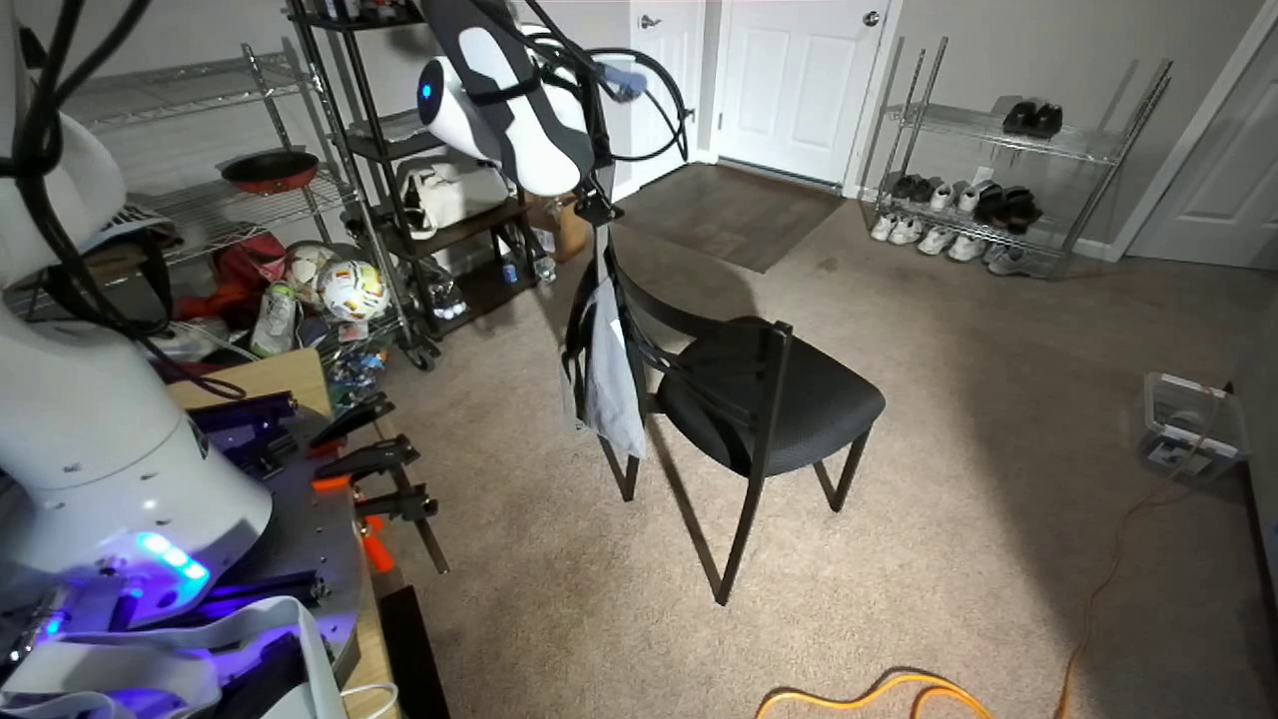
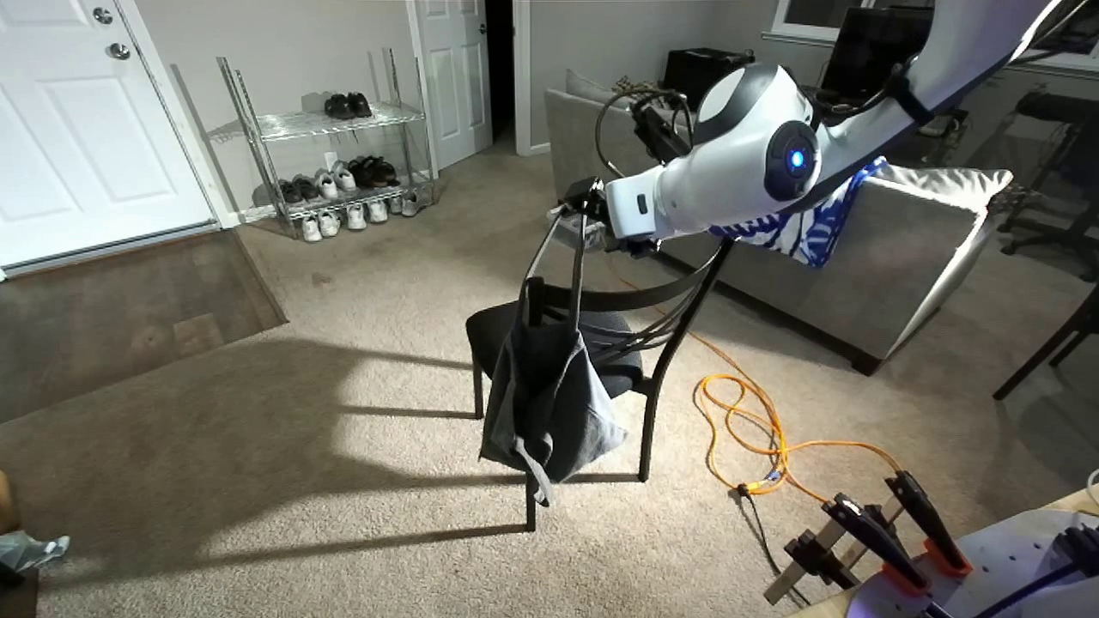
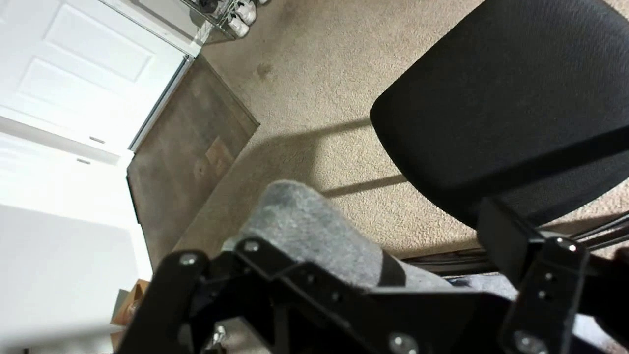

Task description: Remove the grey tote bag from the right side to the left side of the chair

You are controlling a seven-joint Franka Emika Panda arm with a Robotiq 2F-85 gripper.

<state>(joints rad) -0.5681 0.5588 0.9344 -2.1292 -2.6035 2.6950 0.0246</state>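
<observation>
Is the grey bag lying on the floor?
No, in an exterior view the grey tote bag hangs by its straps next to the chair.

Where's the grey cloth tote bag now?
In both exterior views, the tote bag hangs by its straps below the black gripper, at the image-left end of the black chair's backrest.

Below the hand [image 2: 581,200], the tote bag [image 2: 577,421] hangs at the chair back [image 2: 640,298].
</observation>
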